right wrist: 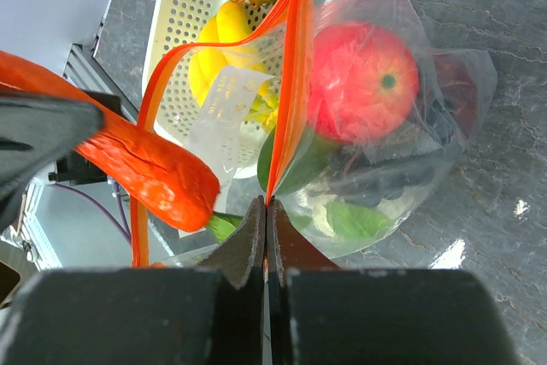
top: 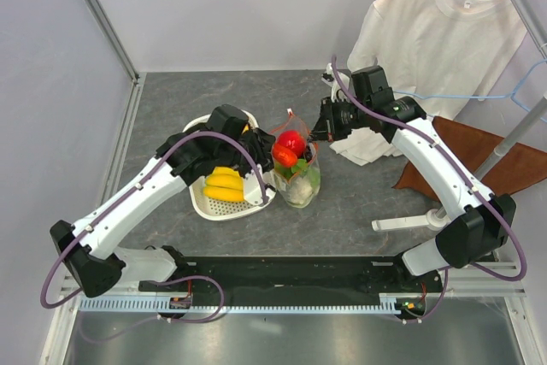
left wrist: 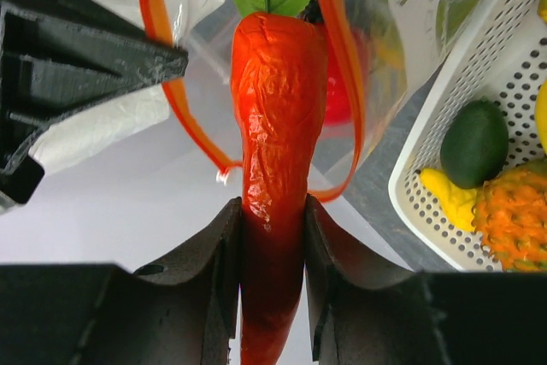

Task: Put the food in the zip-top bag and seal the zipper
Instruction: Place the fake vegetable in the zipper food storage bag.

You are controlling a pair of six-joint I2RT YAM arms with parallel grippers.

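Observation:
My left gripper [left wrist: 273, 207] is shut on the narrow end of a long red-orange vegetable [left wrist: 278, 108]; its green leafy top points at the open mouth of the zip-top bag [top: 299, 184]. My right gripper [right wrist: 266, 204] is shut on the red-orange zipper [right wrist: 286, 100] and holds the mouth up. Inside the bag lie a red round fruit [right wrist: 363, 83], dark grapes [right wrist: 402, 181] and green leaves. The held vegetable [right wrist: 145, 168] is over the zipper loop. More food, yellow bananas [top: 224, 184] among it, stays in the white mesh basket [top: 224, 209].
The basket [left wrist: 504, 57] stands right beside the bag, with a dark green fruit [left wrist: 474, 143] and an orange spiky one [left wrist: 513, 220] in it. A white T-shirt [top: 427, 49] hangs at the back right over a brown cloth [top: 479, 156]. A white stand foot [top: 410, 222] lies near the right arm.

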